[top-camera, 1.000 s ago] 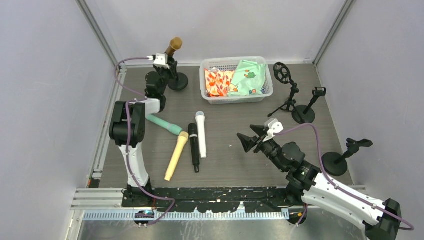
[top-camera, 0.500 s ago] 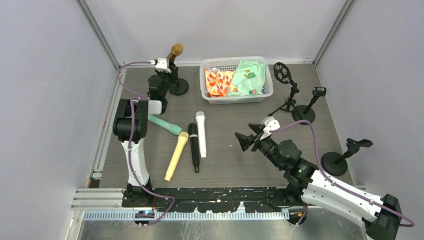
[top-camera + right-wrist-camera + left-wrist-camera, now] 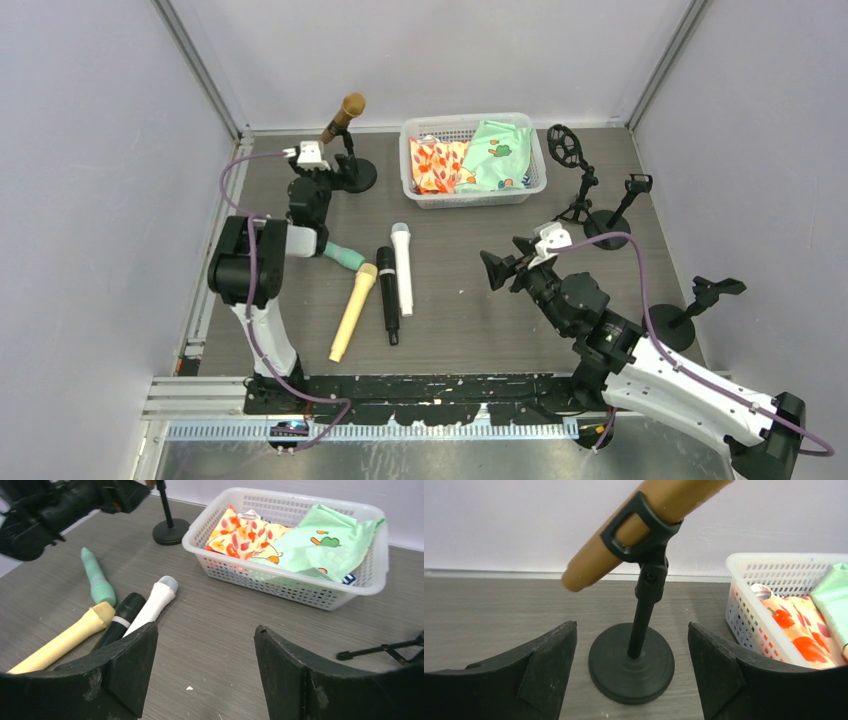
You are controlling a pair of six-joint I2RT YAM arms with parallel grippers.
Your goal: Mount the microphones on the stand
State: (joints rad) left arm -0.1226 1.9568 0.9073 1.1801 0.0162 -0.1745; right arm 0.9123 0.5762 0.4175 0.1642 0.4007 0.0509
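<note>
One brown microphone [image 3: 649, 510] is now sitting tilted in the clip of the stand [image 3: 631, 667] at the table's [image 3: 460, 320] eleven o'clock corner. The left pincer [image 3: 631, 635], which was up against it a second ago, is backing off toward seven o'clock, spread wide and holding nothing. That attachment is looking finished. Four loose microphones, green [image 3: 335, 250], yellow [image 3: 352, 312], black [image 3: 387, 295] and white [image 3: 402, 268], are lying together at roughly nine o'clock from the right pincer [image 3: 500, 270], which is hovering wide open and empty, well apart from them.
</note>
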